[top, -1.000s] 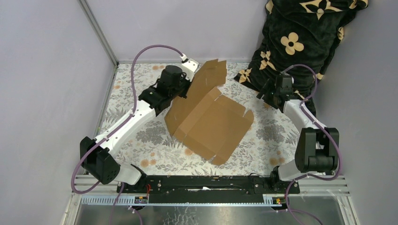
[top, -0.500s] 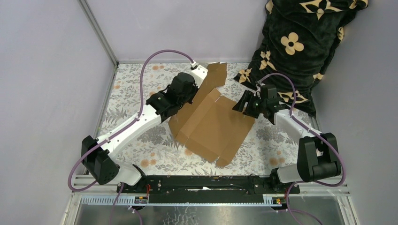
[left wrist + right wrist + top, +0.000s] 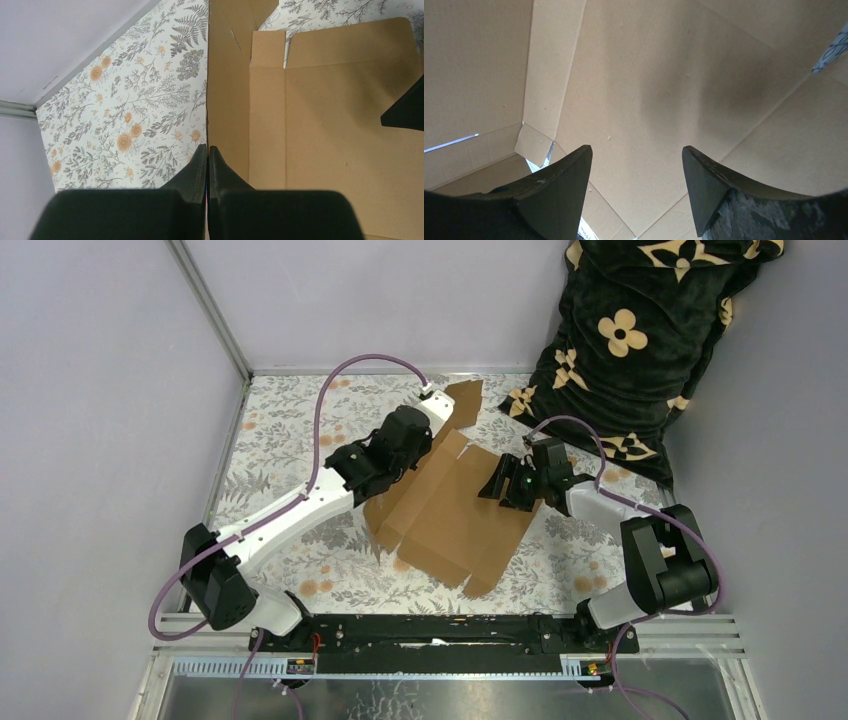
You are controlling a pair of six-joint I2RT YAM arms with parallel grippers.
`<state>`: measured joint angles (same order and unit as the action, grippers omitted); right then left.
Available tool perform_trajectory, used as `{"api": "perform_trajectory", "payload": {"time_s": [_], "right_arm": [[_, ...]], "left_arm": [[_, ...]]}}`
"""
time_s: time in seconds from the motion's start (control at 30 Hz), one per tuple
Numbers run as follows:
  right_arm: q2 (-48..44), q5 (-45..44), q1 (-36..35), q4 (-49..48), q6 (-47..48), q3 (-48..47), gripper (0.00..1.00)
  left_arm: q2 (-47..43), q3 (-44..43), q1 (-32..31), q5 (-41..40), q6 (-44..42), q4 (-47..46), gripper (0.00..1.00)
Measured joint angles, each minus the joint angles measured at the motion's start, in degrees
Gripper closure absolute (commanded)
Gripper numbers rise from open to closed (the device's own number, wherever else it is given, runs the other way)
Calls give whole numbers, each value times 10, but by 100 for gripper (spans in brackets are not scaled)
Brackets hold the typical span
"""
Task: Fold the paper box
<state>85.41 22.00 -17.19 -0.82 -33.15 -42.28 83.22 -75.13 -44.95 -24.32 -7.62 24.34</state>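
Left tool point(image 3: 207, 150) clenched on raised flap of paper box point(image 3: 455, 510), mid-desk point(image 3: 290, 440), apparently to stand it up; right tool point(image 3: 636, 160) released, poised over box's base, likely to pin it.

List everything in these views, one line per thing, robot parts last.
paper box: one, plain brown cardboard, middle of the table, partly folded with its far-left flap raised
table cover: one, white with grey and orange flowers, under the box
blanket: one, black with tan flowers, piled in the far right corner
walls: pale lilac-grey, left, back and right
rail: one, black, along the near edge, carrying both arm bases
cables: two, purple, one looping over each arm
arms: two, white and black, reaching in from the near corners
left gripper: one, black, shut on the raised flap's edge
right gripper: one, black, open over the box's flat panel
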Motion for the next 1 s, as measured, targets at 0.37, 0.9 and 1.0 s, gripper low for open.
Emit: {"api": "perform_trajectory", "payload": {"time_s": [0.37,0.9,1.0], "right_arm": [[10,0,-12,-28,-15,14,26],[63,21,-12,-20,-20,-68,33],[102,28,-12,-23,-23,-145,41]], "left_arm": [[12,14,-2,-17,0,0,98],[9,26,-3,-31,-3,0,98],[2,31,-3,-31,-3,2,98]]}}
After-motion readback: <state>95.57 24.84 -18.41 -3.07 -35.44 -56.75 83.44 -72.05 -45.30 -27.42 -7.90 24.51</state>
